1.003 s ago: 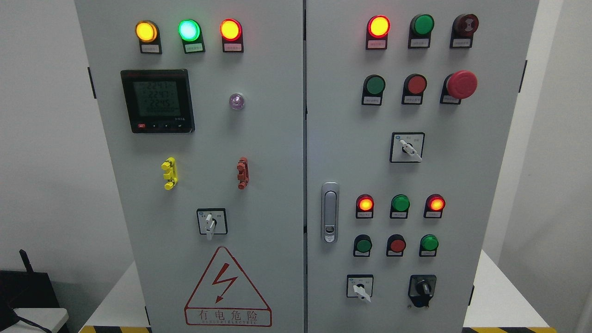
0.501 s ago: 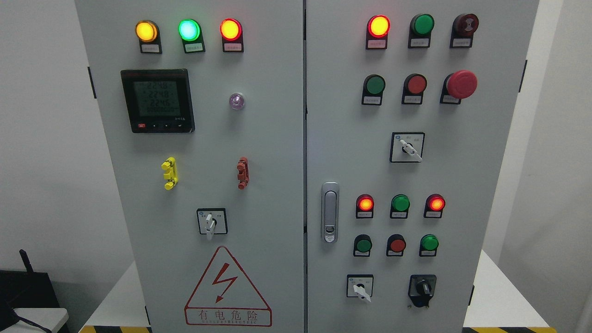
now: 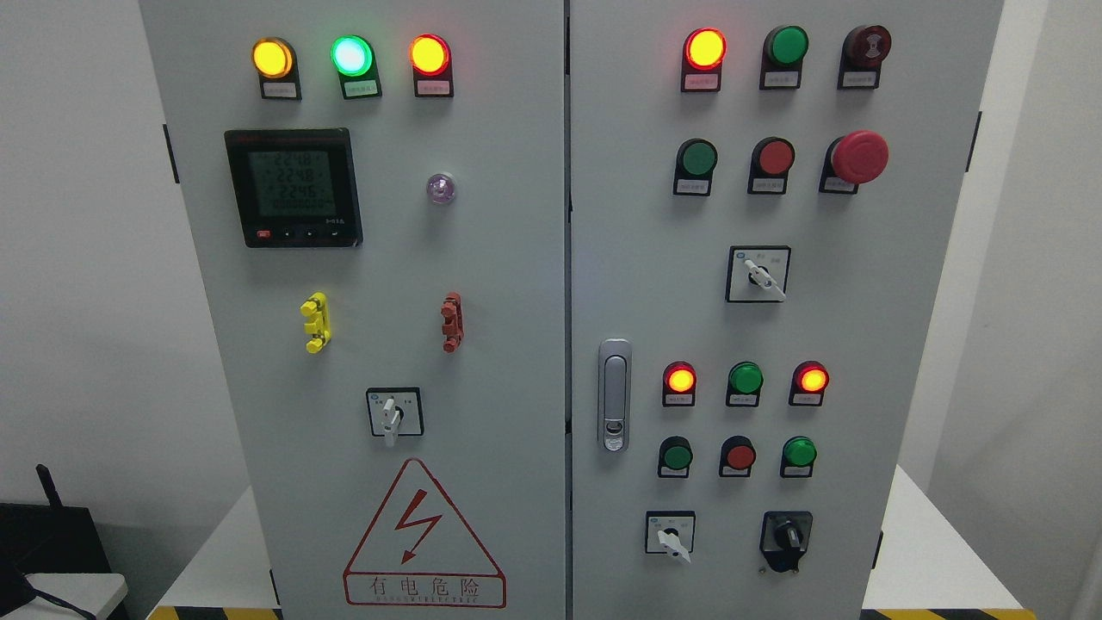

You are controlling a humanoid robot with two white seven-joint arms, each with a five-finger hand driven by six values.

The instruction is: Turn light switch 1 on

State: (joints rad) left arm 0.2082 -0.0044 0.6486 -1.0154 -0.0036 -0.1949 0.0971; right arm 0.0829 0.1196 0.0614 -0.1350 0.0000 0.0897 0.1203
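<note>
Filling nearly the whole head view is a grey two-door electrical cabinet (image 3: pixel 516 258), its top and bottom edges running out of frame. Neither robot hand is showing anywhere, so nothing can be said of how their fingers are set.

Labels under the lamps and buttons are too small and blurred to read, so which control is light switch 1 cannot be told. Candidates are sitting on the right door: a row of three lamps, a lit red lamp (image 3: pixel 680 379), an unlit green lamp (image 3: pixel 745 378) and a second lit red lamp (image 3: pixel 812 379); just below them, a green button (image 3: pixel 677 456), a red button (image 3: pixel 739 455) and a second green button (image 3: pixel 799 452). Under those, a white-handled selector (image 3: pixel 671 537) is pointing down and right, and a black rotary knob (image 3: pixel 786 539) is sitting beside it.

A silver door latch (image 3: pixel 614 394) is standing upright near the seam. On the left door, a digital meter (image 3: pixel 293 188) is glowing with digits that are hard to make out, and a red lightning warning triangle (image 3: pixel 424 536) is lying low, its lower border close to the frame edge.

At lower left a dark object (image 3: pixel 52 538) is only partly showing, cut by the picture's edge.
</note>
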